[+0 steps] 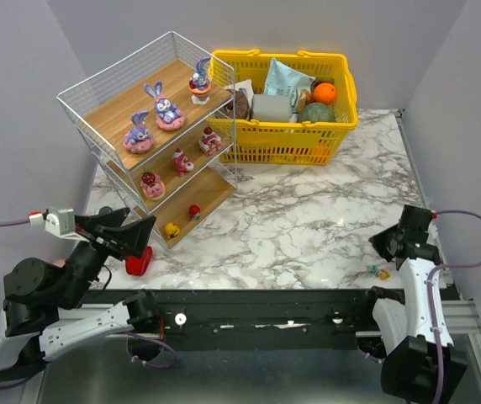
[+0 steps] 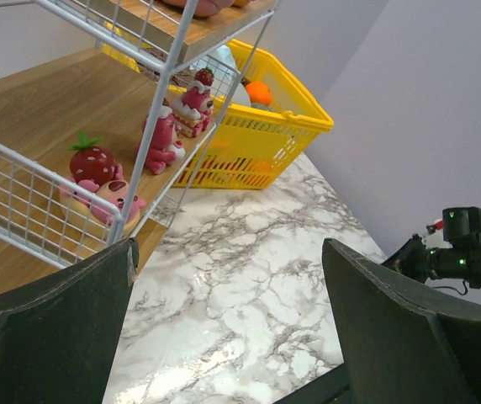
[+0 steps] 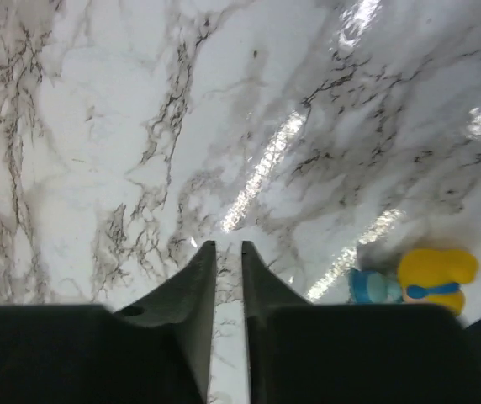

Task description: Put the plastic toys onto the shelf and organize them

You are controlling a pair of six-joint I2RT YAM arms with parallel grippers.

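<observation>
The shelf [image 1: 114, 105] stands at the back left. Three purple bunnies [image 1: 166, 105] sit on its top board. Three pink-red figures [image 1: 181, 160] sit on the middle board and show in the left wrist view [image 2: 165, 139] beside the shelf's wire front [image 2: 39, 189]. A small red piece [image 1: 194, 210] and a yellow piece [image 1: 171, 229] lie on the bottom board. A small yellow and blue toy [image 1: 381, 271] lies on the table by my right gripper [image 1: 382, 246] and shows in the right wrist view [image 3: 430, 278]. My left gripper [image 1: 146, 236] is wide open and empty [image 2: 228, 320] near the shelf's front corner. My right gripper [image 3: 228, 248] is shut and empty above the marble.
A yellow basket [image 1: 282, 139] holding packets and fruit stands behind the shelf's right side and shows in the left wrist view [image 2: 257, 135]. A larger red pepper [image 1: 138, 263] lies on the table under my left gripper. The marble table [image 1: 308, 219] ends at a black rail in front.
</observation>
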